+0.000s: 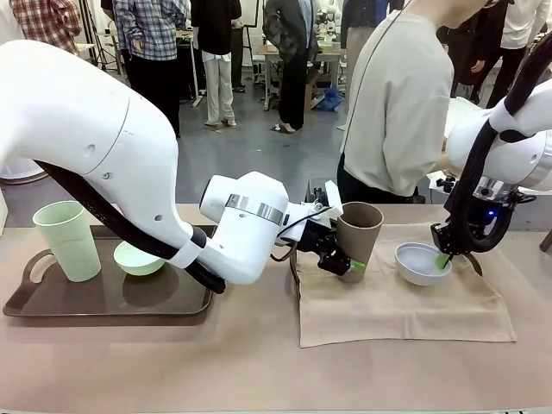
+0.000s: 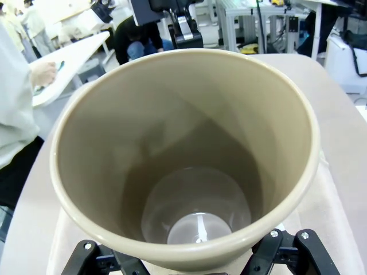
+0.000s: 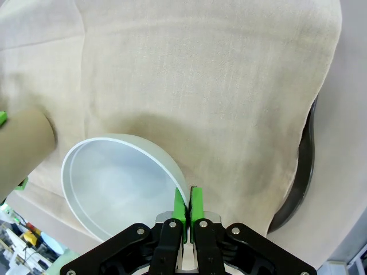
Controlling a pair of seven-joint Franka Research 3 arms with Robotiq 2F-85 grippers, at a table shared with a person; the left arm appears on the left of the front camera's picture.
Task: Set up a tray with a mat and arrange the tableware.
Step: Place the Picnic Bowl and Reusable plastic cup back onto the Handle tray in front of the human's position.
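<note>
My left gripper (image 1: pixel 342 259) is open around the tan-brown cup (image 1: pixel 360 235), which stands near the left edge of the beige mat (image 1: pixel 397 302). In the left wrist view the cup (image 2: pixel 189 143) opens toward the camera between the fingers (image 2: pixel 289 255) of my left gripper (image 2: pixel 195 259). My right gripper (image 1: pixel 444 259) is shut on the rim of the pale bluish-white bowl (image 1: pixel 419 264) on the mat. In the right wrist view the green pads of the right gripper (image 3: pixel 188 207) pinch the bowl's (image 3: pixel 114 183) rim over the mat (image 3: pixel 200 74). A pale green cup (image 1: pixel 69 240) and a mint green bowl (image 1: pixel 138 257) sit on the dark tray (image 1: pixel 103 302) at the left.
A second dark tray's rim (image 3: pixel 303 166) shows from under the mat's edge. A person in a pale top (image 1: pixel 397 103) stands at the far side of the table. The table's near strip in front of the tray and the mat is bare.
</note>
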